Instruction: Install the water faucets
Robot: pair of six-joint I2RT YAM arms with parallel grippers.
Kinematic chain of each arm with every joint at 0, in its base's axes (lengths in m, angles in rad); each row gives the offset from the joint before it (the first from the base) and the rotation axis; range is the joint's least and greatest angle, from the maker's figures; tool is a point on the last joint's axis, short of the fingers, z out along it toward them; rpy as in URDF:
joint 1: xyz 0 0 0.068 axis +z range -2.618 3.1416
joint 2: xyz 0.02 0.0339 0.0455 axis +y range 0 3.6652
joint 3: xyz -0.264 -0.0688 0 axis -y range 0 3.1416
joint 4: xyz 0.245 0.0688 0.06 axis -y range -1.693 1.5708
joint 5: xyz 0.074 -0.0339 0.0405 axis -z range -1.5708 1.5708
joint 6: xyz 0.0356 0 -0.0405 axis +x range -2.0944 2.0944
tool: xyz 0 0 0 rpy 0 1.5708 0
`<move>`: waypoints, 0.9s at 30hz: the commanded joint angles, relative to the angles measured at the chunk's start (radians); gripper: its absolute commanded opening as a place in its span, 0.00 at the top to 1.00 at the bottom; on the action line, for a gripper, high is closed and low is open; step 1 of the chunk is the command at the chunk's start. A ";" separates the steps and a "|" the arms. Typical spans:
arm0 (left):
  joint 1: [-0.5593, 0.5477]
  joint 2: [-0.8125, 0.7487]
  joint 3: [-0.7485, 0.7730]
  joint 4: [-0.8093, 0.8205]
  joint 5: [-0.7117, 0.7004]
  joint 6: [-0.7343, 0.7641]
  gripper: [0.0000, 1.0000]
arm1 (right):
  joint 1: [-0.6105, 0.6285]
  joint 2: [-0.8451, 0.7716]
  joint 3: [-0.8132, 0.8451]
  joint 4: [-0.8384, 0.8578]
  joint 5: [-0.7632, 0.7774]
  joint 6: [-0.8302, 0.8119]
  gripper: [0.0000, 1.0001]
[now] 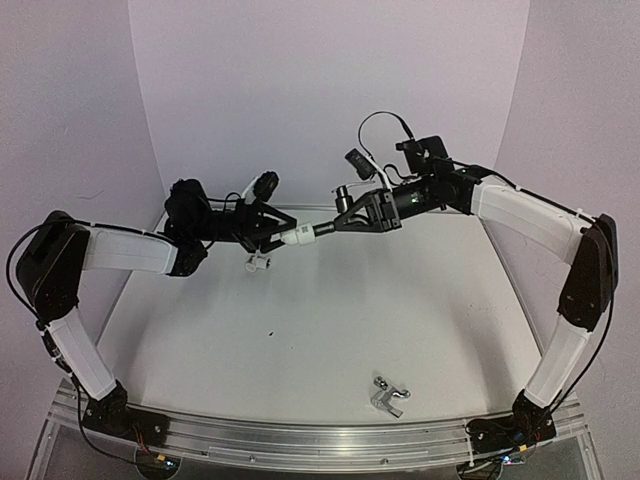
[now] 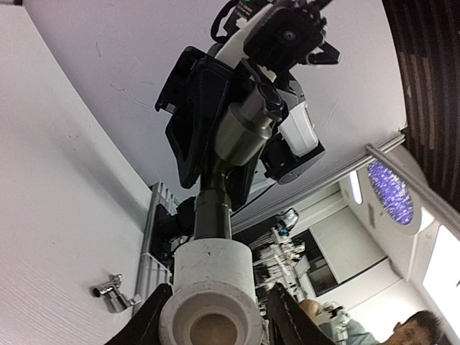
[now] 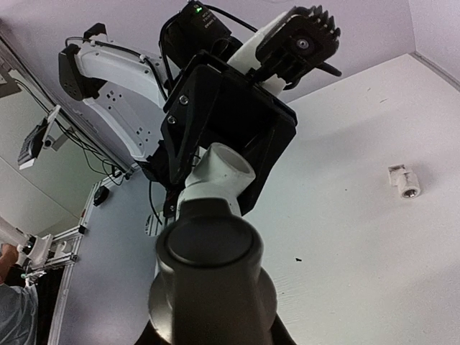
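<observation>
Counter: carries only the waiting parts. The joining goes on in the air above its far half, probably so both arms can turn freely.
Right end effector: clamped on the dark faucet, gripping its body so the threaded stem points left.
Left end effector: its fingers flank the white fitting closely. I cannot tell whether they pinch it.
Dark faucet and white fitting: end to end in one line, stem meeting socket, apparently lined up for screwing together.
Chrome faucet: lies on the counter near the front edge, well apart, likely next in turn.
Loose fitting: rests on the counter just below the left end effector, within easy reach.
</observation>
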 commanded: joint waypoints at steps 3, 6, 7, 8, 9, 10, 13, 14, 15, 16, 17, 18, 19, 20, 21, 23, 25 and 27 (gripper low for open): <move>-0.047 -0.172 0.061 -0.468 -0.026 0.442 0.57 | 0.003 0.013 0.016 0.077 -0.029 0.126 1.00; -0.053 -0.200 0.072 -0.580 -0.049 0.532 0.49 | 0.003 0.020 0.013 0.086 -0.056 0.162 1.00; -0.054 -0.205 0.067 -0.587 -0.058 0.543 0.45 | 0.003 0.019 0.009 0.089 -0.066 0.168 1.00; -0.053 -0.210 0.065 -0.593 -0.063 0.547 0.43 | 0.003 0.019 0.005 0.095 -0.072 0.179 1.00; -0.054 -0.214 0.063 -0.597 -0.067 0.554 0.41 | 0.003 0.020 0.002 0.100 -0.078 0.191 1.00; -0.055 -0.220 0.062 -0.600 -0.072 0.565 0.42 | 0.003 0.023 -0.002 0.105 -0.085 0.205 1.00; -0.064 -0.239 0.068 -0.652 -0.089 0.624 0.47 | 0.003 0.035 -0.006 0.117 -0.105 0.253 1.00; -0.071 -0.247 0.074 -0.686 -0.101 0.659 0.50 | 0.003 0.039 -0.006 0.121 -0.106 0.270 1.00; -0.081 -0.255 0.080 -0.719 -0.118 0.695 0.51 | 0.003 0.043 -0.006 0.125 -0.107 0.285 1.00; -0.091 -0.263 0.087 -0.754 -0.138 0.737 0.52 | 0.003 0.046 -0.007 0.130 -0.108 0.301 1.00; -0.102 -0.270 0.098 -0.796 -0.158 0.785 0.53 | 0.003 0.049 -0.007 0.135 -0.111 0.319 1.00; -0.113 -0.274 0.107 -0.838 -0.174 0.813 0.54 | 0.003 0.052 -0.009 0.143 -0.116 0.338 1.00; -0.119 -0.277 0.114 -0.863 -0.193 0.844 0.55 | 0.003 0.055 -0.014 0.149 -0.119 0.355 1.00; -0.125 -0.282 0.117 -0.886 -0.208 0.861 0.55 | 0.003 0.059 -0.020 0.157 -0.119 0.381 1.00; -0.127 -0.287 0.117 -0.902 -0.228 0.884 0.56 | 0.003 0.064 -0.023 0.163 -0.120 0.400 1.00; -0.135 -0.304 0.115 -0.949 -0.272 0.939 0.58 | 0.003 0.072 -0.031 0.173 -0.127 0.445 1.00; -0.142 -0.326 0.104 -0.980 -0.340 1.006 0.60 | 0.003 0.082 -0.040 0.183 -0.144 0.484 1.00; -0.152 -0.355 0.089 -1.005 -0.402 1.072 0.63 | 0.003 0.091 -0.049 0.194 -0.160 0.524 1.00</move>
